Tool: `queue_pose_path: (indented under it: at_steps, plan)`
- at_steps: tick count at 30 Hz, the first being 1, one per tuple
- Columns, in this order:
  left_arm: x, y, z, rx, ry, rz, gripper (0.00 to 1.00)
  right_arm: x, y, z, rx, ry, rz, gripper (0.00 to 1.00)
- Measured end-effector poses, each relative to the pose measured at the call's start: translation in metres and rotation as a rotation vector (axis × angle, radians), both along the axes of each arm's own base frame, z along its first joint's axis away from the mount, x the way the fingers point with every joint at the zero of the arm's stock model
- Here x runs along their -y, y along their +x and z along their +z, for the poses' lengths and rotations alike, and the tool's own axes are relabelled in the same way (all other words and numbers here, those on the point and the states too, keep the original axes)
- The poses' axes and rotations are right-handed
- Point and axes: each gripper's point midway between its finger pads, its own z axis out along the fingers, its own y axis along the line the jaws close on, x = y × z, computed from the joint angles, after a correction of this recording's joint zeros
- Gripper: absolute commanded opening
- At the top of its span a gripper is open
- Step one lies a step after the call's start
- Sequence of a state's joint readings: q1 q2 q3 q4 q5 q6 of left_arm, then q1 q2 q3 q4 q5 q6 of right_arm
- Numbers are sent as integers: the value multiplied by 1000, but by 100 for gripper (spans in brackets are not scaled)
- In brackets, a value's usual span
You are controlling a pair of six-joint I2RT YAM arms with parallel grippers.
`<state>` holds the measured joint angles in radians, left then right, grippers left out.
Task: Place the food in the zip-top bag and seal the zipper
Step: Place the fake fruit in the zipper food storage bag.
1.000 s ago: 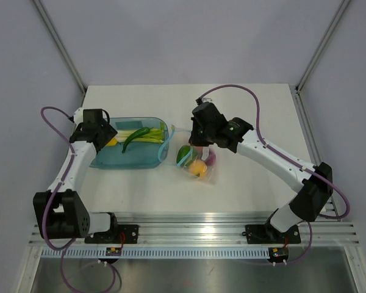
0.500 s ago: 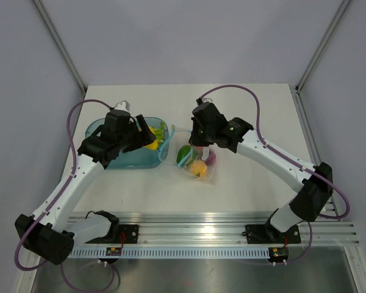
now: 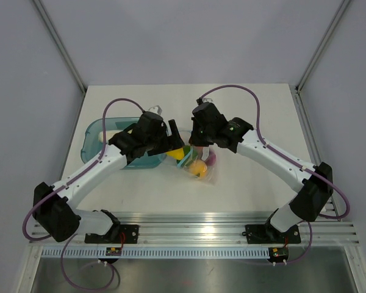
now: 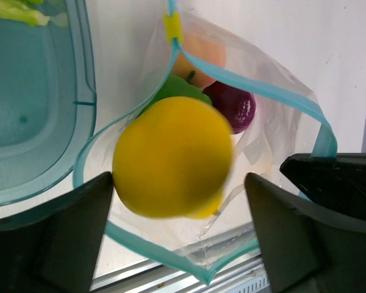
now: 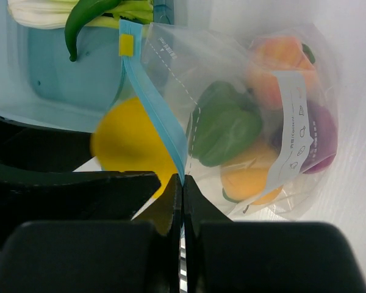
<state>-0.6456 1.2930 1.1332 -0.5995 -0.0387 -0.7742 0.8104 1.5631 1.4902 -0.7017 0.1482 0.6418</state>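
Observation:
The clear zip-top bag (image 3: 202, 168) lies right of the teal tray. It holds a green pepper (image 5: 226, 122), two orange pieces (image 5: 277, 55) and a purple piece (image 5: 320, 137). My right gripper (image 5: 183, 183) is shut on the light-blue zipper strip (image 5: 161, 134) and holds the mouth open; it also shows in the top view (image 3: 198, 141). My left gripper (image 4: 178, 183) hovers over the open mouth, its jaws wide apart. A blurred yellow fruit (image 4: 171, 155) sits between them, clear of the right finger. The fruit also shows in the top view (image 3: 175, 152).
The teal tray (image 3: 91, 131) stands left of the bag. In the right wrist view it still holds pale green stalks (image 5: 43, 15) and a dark green chili (image 5: 91, 12). The table's front rail lies just below the bag.
My left arm has swung right from the tray to the bag mouth, carrying the yellow fruit. My right gripper has stayed on the zipper.

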Motion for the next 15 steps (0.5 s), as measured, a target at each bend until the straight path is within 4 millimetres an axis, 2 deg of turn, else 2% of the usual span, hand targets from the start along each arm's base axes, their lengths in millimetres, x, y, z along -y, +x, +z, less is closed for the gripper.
queue_pose_path:
  at_steps: [4, 8, 10, 12, 15]
  plan:
    - [14, 4, -2, -11, -9, -19, 99, 0, 0, 0, -2, -1, -1, 0]
    - [16, 4, 3, 0, -11, -32, 98, 1, 0, -1, -2, -4, -5, 0]
    - [15, 4, 11, 15, -7, -39, 91, 2, 0, -1, -2, -6, -7, 0]
    - [10, 4, 22, 46, -1, -39, 79, 2, 0, -1, -1, -7, -7, 0]
    - [-4, 4, 43, 103, -1, -21, 65, 2, 0, -1, -1, -7, -8, 0]
